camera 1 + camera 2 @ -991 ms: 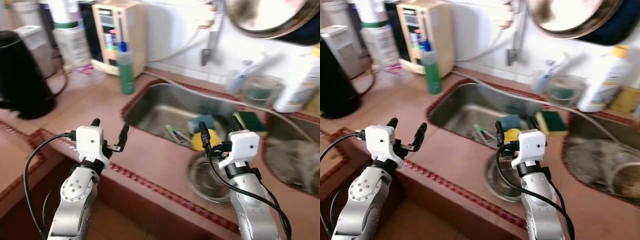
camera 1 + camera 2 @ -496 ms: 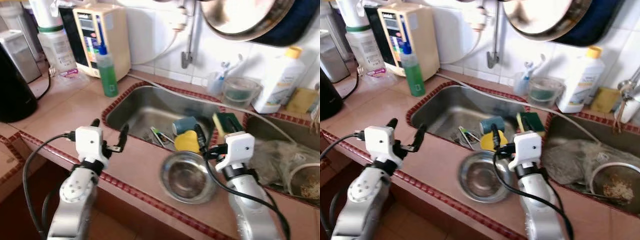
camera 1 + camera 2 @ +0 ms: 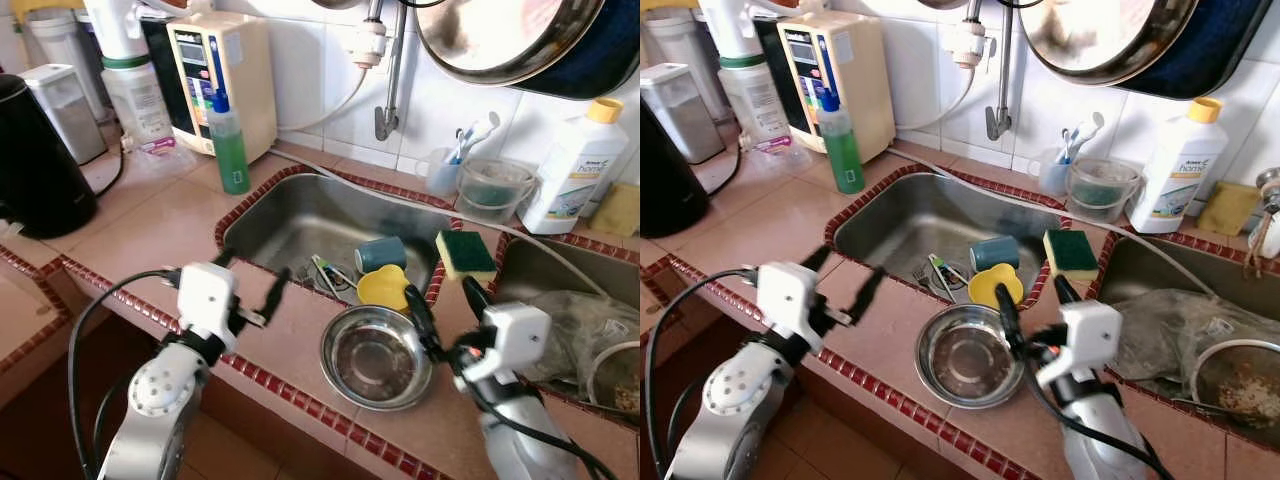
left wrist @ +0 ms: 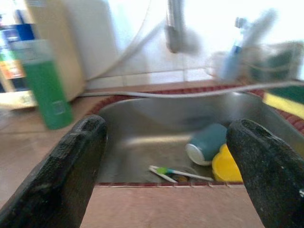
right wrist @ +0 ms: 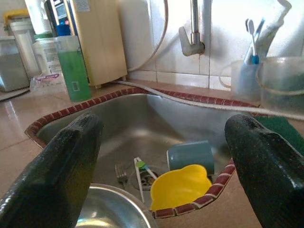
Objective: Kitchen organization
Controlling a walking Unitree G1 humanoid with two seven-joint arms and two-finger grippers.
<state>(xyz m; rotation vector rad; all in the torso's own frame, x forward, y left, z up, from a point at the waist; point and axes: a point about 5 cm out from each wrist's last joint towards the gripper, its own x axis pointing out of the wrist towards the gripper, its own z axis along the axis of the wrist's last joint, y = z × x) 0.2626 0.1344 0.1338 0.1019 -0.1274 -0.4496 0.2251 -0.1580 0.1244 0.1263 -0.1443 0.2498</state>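
Note:
A steel bowl (image 3: 376, 357) stands empty on the tiled counter just in front of the sink (image 3: 290, 215). In the sink lie a teal cup (image 3: 381, 254) on its side, a yellow cup (image 3: 384, 288), a fork and a toothbrush. A green-and-yellow sponge (image 3: 464, 253) rests on the sink's right rim. My left gripper (image 3: 250, 278) hovers open over the counter at the sink's front left edge. To the right of the bowl my right gripper (image 3: 444, 304) is open and holds nothing. The right wrist view looks over the bowl's rim (image 5: 114, 211) at the teal cup (image 5: 190, 154).
A green soap bottle (image 3: 230, 145), a beige water purifier (image 3: 222, 75) and a black kettle (image 3: 40, 150) stand at the back left. A white bottle (image 3: 575, 165), a plastic tub (image 3: 492, 188) and a toothbrush cup (image 3: 440, 170) line the back right. A second basin (image 3: 540, 270) holds a plastic bag.
The camera has swung and steadied, so the whole scene shifted and sharpened. The right gripper now sits at the bowl's right side instead of over it. Both grippers stay open.

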